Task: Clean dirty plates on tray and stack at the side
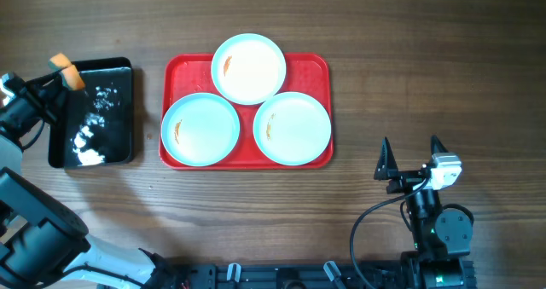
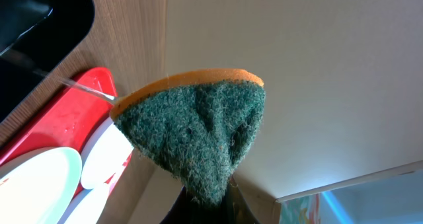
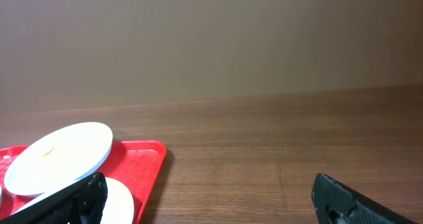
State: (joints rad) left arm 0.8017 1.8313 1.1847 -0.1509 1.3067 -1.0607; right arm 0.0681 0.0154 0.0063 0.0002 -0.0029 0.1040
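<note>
The red tray [image 1: 316, 66] holds three pale plates, each with a small orange smear. One plate [image 1: 248, 67] rests at the back, partly over the left plate [image 1: 200, 129] and the right plate [image 1: 293, 128]. At the far left, over the black tray, my left gripper [image 1: 61, 78] is shut on an orange-backed green sponge [image 2: 198, 131]. My right gripper [image 1: 411, 155] stands open above bare table, right of the tray, with nothing between its fingers [image 3: 79, 197]. The right wrist view shows the tray's corner [image 3: 142, 159] and the back plate [image 3: 59, 154].
A glossy black tray [image 1: 119, 110] with white reflections lies left of the red tray. Bare wooden table runs to the right of the red tray and in front of it. The arm bases stand at the front edge.
</note>
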